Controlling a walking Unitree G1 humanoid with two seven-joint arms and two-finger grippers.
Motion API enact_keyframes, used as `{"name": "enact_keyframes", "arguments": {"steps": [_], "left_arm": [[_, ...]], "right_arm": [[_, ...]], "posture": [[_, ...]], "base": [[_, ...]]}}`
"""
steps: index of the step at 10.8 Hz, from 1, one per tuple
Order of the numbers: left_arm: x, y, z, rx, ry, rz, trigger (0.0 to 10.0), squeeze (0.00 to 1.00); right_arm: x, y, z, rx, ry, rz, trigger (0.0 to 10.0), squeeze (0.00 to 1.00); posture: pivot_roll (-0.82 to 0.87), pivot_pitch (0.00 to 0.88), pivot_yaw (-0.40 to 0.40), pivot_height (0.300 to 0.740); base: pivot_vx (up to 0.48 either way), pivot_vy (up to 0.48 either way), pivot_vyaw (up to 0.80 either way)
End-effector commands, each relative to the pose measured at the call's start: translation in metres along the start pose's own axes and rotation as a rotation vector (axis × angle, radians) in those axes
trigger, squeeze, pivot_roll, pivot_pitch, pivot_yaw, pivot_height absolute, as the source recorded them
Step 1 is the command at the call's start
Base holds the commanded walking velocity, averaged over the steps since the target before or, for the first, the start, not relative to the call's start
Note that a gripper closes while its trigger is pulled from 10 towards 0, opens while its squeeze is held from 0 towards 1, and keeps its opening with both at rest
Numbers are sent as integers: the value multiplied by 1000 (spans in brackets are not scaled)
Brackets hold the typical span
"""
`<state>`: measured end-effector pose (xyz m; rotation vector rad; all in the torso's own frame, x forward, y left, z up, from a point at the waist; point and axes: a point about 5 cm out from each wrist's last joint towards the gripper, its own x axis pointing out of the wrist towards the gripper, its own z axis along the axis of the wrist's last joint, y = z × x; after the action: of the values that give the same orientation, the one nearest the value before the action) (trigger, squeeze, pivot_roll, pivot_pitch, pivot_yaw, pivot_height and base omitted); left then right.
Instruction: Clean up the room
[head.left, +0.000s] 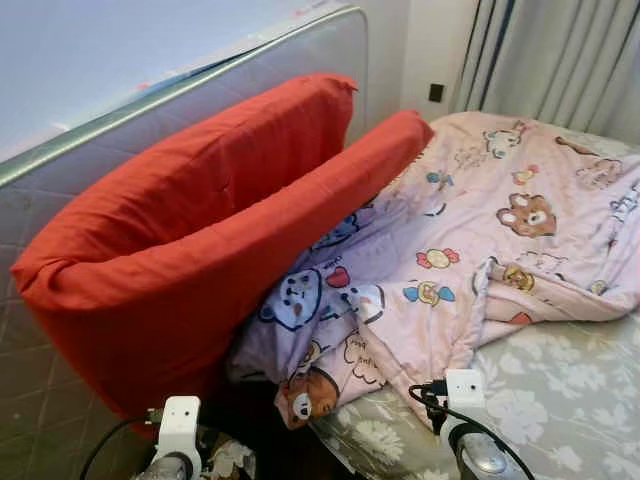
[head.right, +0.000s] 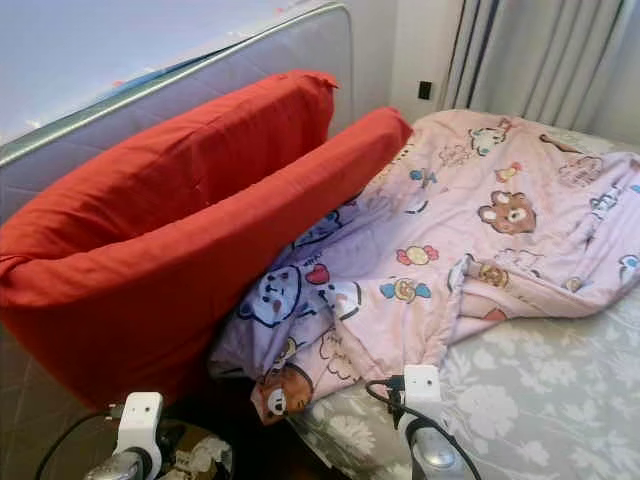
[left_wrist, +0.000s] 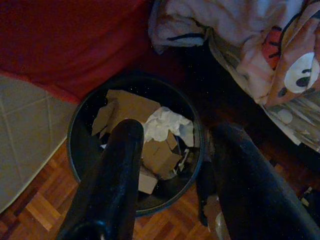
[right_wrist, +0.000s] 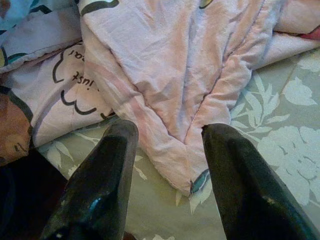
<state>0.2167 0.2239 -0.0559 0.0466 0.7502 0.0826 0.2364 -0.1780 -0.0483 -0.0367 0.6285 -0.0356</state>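
Note:
A pink cartoon-print quilt lies crumpled across the bed, its corner hanging over the near edge. My right gripper hovers open just above that quilt corner and the floral sheet, nothing between its fingers. My left gripper is open over a round black waste bin on the floor. The bin holds cardboard scraps and crumpled white paper. One large folded red cushion leans against a quilted mattress stood on its side.
The wrists of both arms show at the bottom of the eye views. Grey curtains hang at the back right. Parquet floor lies beside the bed. The bin sits in the dark gap between cushion and bed.

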Motion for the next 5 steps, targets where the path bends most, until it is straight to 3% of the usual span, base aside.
{"name": "enact_keyframes", "arguments": {"steps": [1,4,5], "left_arm": [[0,3,0,-7,-2,6,10000,0],[-1,-2,-5,-13,11,6,10000,0],[-1,-4,-6,-17,9,5,10000,0]], "right_arm": [[0,3,0,5,-5,8,10000,0],[-2,1,-5,-26,16,27,10000,0],[-2,0,-6,-46,15,34,10000,0]], "posture": [[92,47,53,740],[90,46,37,740],[91,47,30,740]], "base": [[0,0,0],[250,0,0],[259,0,800]]}}
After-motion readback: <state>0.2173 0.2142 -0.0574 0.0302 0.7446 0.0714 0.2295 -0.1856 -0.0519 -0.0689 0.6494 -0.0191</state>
